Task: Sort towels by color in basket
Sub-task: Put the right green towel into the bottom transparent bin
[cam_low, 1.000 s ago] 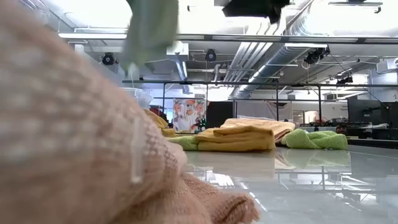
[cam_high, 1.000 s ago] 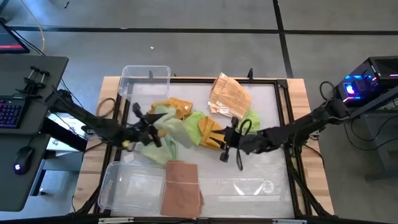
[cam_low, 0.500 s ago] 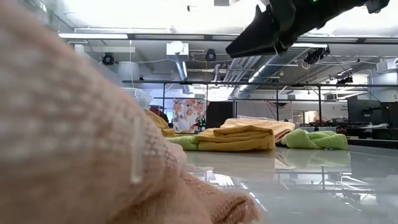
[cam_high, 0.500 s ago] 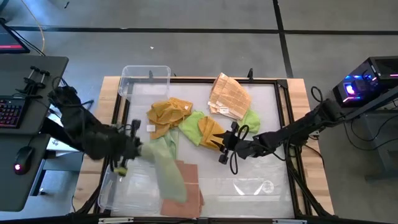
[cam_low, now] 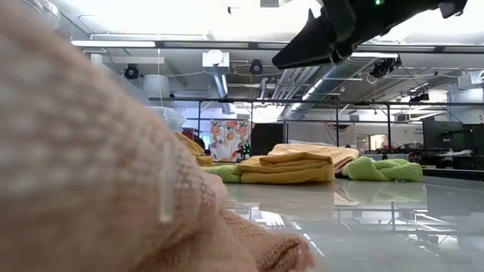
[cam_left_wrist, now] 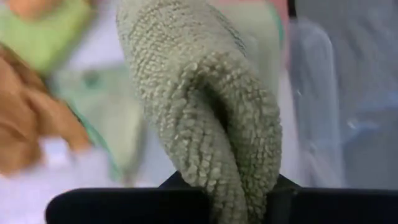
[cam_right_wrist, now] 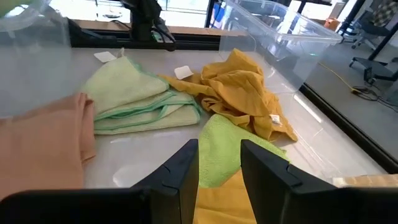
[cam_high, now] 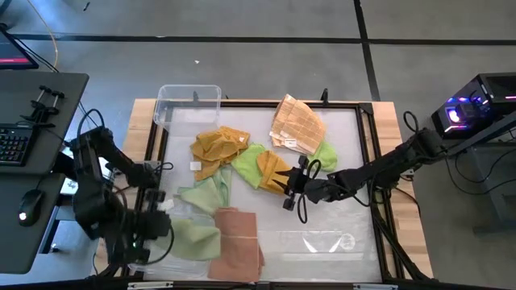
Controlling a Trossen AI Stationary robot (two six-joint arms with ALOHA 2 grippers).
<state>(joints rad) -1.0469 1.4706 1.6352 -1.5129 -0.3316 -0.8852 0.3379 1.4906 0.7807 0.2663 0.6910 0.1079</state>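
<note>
My left gripper is over the clear bin at the table's near left corner, shut on a light green towel that trails into the bin. Another light green towel lies flat on the table, and a salmon towel lies beside the bin. Mid-table are a crumpled mustard towel, a green towel and a second mustard towel. A peach check towel lies at the far side. My right gripper is open, well above the mustard and green towels. My left gripper pinches a rounded fold of the light green towel between its two fingers. The fold bulges out past the fingers. In the high view the rest of the towel spreads away from the gripper over the bin toward the salmon towel.
A second clear bin stands at the table's far left corner. A clear lid lies near the near edge, right of the salmon towel. One more green towel lies by the check towel. A desk with keyboard and mouse stands left of the table.
My left gripper has carried the light green towel from the middle of the table toward the near left corner, and the towel now lies over the near left bin. My right gripper has come down slightly, nearer the mustard towel.
</note>
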